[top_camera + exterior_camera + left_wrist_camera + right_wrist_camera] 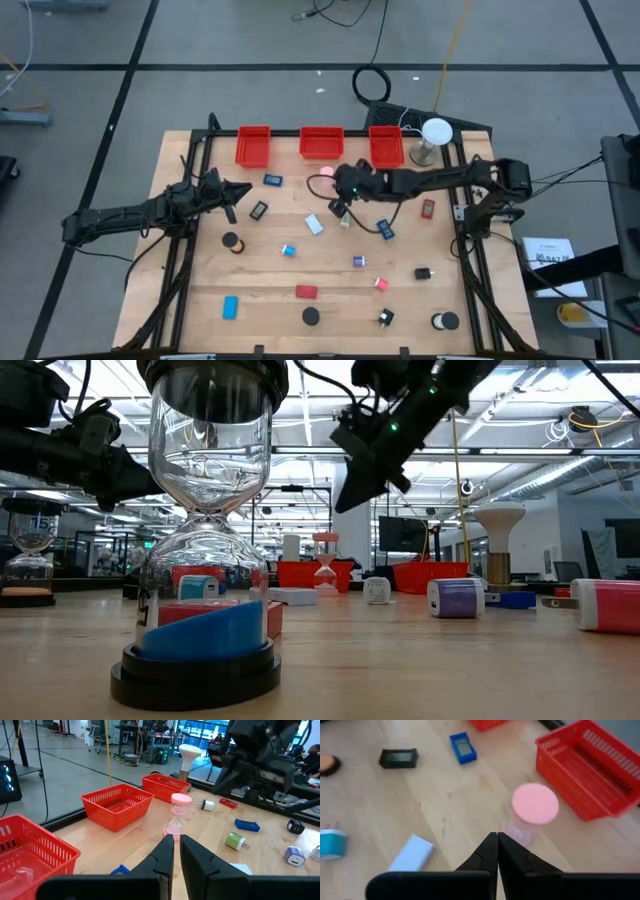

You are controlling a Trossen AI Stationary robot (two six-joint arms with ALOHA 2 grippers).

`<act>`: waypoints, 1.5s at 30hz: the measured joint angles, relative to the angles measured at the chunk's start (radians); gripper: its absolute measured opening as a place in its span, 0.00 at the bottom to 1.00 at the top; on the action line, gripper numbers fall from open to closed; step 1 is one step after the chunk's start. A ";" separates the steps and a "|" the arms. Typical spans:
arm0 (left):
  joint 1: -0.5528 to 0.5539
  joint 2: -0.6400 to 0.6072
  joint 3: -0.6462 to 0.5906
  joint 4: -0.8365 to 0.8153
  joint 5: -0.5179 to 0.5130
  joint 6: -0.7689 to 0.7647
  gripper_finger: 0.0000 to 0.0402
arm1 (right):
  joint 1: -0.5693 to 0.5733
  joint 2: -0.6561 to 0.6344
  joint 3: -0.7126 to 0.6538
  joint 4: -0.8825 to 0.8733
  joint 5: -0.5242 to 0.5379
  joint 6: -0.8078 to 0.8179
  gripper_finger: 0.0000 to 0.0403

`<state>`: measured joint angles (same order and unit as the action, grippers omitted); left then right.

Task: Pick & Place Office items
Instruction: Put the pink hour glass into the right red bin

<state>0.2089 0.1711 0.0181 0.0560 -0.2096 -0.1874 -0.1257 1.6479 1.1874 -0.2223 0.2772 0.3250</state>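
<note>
Right end effector (497,840), clenched empty, hovers above the round pink-capped glass hourglass (535,805) near a red mesh bin (590,775).

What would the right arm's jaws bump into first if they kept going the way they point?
Probably the pink-topped sand timer, standing just ahead of the right gripper; depth is hard to judge.

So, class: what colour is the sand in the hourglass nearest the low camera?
Blue; the hourglass shows it best in the low view.
</note>
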 joint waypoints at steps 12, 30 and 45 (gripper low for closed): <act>0.000 0.000 0.000 0.000 0.000 0.000 0.08 | -0.119 0.003 0.120 -0.201 -0.136 0.005 0.29; 0.000 0.000 0.000 0.000 0.000 0.000 0.08 | -0.218 0.216 0.412 -0.413 -0.255 -0.087 0.81; 0.000 0.000 0.000 0.000 0.000 0.000 0.08 | -0.206 0.249 0.414 -0.338 -0.223 -0.128 0.83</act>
<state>0.2089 0.1709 0.0177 0.0559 -0.2096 -0.1871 -0.3317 1.8970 1.6012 -0.5606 0.0544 0.1970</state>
